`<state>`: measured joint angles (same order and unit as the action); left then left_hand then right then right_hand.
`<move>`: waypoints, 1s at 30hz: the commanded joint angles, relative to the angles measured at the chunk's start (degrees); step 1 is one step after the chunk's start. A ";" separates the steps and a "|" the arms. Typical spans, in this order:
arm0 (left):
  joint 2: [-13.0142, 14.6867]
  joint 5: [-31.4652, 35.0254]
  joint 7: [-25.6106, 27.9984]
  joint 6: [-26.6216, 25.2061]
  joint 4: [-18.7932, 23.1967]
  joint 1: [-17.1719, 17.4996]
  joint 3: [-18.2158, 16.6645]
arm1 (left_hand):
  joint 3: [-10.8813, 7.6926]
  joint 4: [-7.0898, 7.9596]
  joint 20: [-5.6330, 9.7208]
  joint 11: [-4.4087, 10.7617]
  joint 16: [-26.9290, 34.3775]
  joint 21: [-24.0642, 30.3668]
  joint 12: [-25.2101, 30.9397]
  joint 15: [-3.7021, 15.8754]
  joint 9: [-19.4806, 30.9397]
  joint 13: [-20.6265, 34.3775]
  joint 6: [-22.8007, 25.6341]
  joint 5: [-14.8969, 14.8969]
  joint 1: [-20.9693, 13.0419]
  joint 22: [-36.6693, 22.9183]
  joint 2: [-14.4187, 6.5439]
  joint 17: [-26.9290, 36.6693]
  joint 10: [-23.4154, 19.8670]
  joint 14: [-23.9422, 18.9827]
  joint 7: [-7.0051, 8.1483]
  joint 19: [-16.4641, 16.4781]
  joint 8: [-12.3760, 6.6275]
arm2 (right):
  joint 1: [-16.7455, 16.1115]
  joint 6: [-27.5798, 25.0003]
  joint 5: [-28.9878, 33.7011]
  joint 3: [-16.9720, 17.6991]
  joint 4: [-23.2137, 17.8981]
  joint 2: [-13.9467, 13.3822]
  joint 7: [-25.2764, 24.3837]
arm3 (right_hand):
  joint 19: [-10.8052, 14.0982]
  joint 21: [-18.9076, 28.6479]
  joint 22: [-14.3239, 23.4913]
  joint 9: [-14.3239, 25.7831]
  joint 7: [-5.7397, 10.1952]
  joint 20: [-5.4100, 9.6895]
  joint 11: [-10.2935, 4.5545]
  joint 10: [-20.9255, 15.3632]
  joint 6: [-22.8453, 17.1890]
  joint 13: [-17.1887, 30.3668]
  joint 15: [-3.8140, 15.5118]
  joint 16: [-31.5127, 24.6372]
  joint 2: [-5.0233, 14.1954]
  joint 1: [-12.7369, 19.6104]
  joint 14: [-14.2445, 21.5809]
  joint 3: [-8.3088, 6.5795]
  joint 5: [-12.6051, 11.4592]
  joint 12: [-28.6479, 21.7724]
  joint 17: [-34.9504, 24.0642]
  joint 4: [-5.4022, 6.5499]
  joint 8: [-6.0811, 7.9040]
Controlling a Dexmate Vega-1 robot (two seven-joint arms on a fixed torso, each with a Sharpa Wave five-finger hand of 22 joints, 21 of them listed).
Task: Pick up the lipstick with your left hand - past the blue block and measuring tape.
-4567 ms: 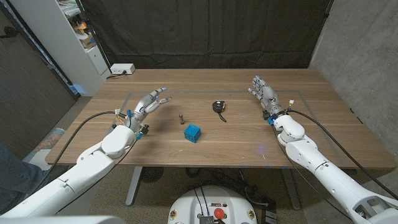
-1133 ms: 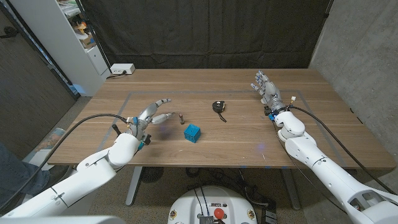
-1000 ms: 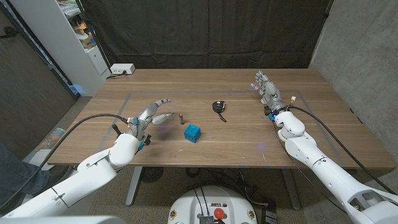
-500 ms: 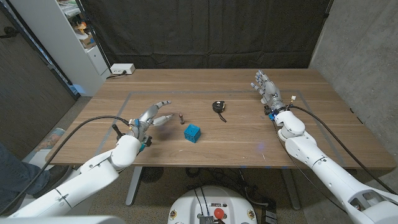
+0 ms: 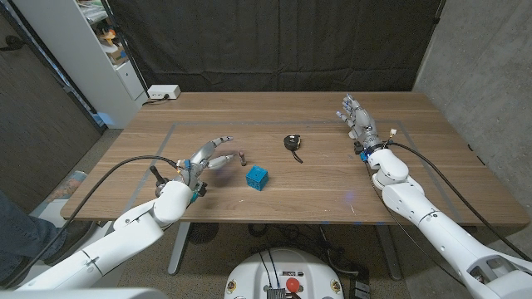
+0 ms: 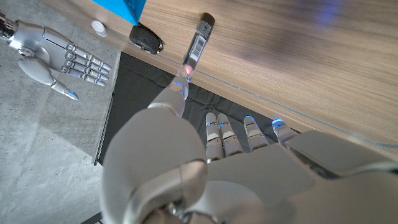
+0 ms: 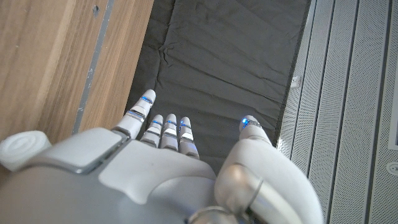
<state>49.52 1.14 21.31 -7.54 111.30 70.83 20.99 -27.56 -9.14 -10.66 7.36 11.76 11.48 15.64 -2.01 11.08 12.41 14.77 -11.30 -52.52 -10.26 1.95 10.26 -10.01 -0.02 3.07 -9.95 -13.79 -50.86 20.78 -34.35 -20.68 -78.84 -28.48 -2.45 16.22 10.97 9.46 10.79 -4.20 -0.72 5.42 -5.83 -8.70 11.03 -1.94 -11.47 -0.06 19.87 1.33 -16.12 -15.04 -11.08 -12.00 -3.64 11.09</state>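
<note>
Nearest to us, our left hand (image 5: 209, 155) is hovering over the table (image 5: 166, 195) with its fingers spread and nothing in them; the left wrist view is showing the thumb tip close beside the lipstick (image 6: 196, 45), and we cannot tell whether it is touching. The blue block (image 5: 257, 176) is sitting just to the right of that hand, a little nearer us than the target.

The lipstick (image 5: 242, 156) is standing upright on the wood just beyond our left fingertips, between them and the measuring tape (image 5: 291, 142), which is lying farther back and to the right with its strap trailing out.

We are judging the lipstick to be a small, light, rigid tube with a smooth, probably slick casing. Standing on so narrow a base, it is likely to tip at the first sideways nudge. We are planning to pinch it between thumb and a finger around its middle, on the labelled barrel, closing from both sides at once instead of pushing from one.

Farthest off on the right, our right hand (image 5: 356, 117) is waiting open, fingers extended and holding nothing.
</note>
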 commanded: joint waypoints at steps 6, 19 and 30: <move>-0.64 -0.04 -1.74 -0.97 -1.43 -2.99 2.45 | 0.06 0.10 -0.44 -0.15 0.11 0.18 0.11 -0.07 0.07 0.29 0.88 0.28 -0.80 -0.13 -0.14 0.12 -0.54 -0.49 -0.26 -0.63 0.05 | -0.63 0.60 -0.31 0.34 0.23 0.24 -0.46 | -0.03 -0.15 0.24 0.08 0.41 -0.26 -0.01 -0.29 -0.08 0.13 0.07 -0.27 0.29 0.16 0.01 -0.14 0.01 -0.39 -0.06 -0.32 0.18; -1.07 0.69 -2.36 -2.52 -1.51 -4.95 4.15 | 0.25 0.13 -0.39 0.02 0.20 0.20 0.28 0.16 0.10 0.36 1.92 0.30 -1.13 -0.14 -0.29 0.11 -1.43 -1.16 -0.04 -0.41 -0.09 | -0.61 1.35 -0.85 0.77 1.40 0.51 -0.15 | -0.02 -0.14 0.24 0.08 0.37 -0.22 -0.14 -0.35 -0.13 0.13 0.04 -0.29 0.29 0.19 0.11 -0.13 -0.03 -0.41 -0.04 -0.43 0.19; -1.02 1.38 -0.69 -4.99 0.00 -3.88 4.38 | 0.33 0.04 -0.51 -0.02 0.15 0.17 0.28 0.29 0.11 0.42 2.12 0.28 -1.59 -0.14 -0.40 0.10 -1.79 -1.35 0.04 -0.35 0.03 | 0.17 2.28 -1.08 0.77 3.00 1.00 0.78 | -0.02 -0.14 0.24 0.08 0.45 -0.22 -0.13 -0.38 -0.15 0.13 0.02 -0.28 0.29 0.13 0.07 -0.09 -0.03 -0.41 -0.04 -0.45 0.19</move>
<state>48.66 1.94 19.22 -10.05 110.34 66.45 25.02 -27.41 -9.00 -10.65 7.36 11.76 11.48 15.64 -1.60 11.06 12.67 16.39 -10.93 -53.29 -10.25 1.63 10.26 -11.23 -0.83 3.08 -9.95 -13.79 -51.43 22.26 -35.16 -20.04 -77.43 -27.98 -2.47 16.22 10.97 9.46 10.79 -4.20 -0.72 5.42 -5.83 -8.70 11.06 -1.94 -11.47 -0.06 19.87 1.33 -15.98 -15.04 -11.08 -12.00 -3.79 11.09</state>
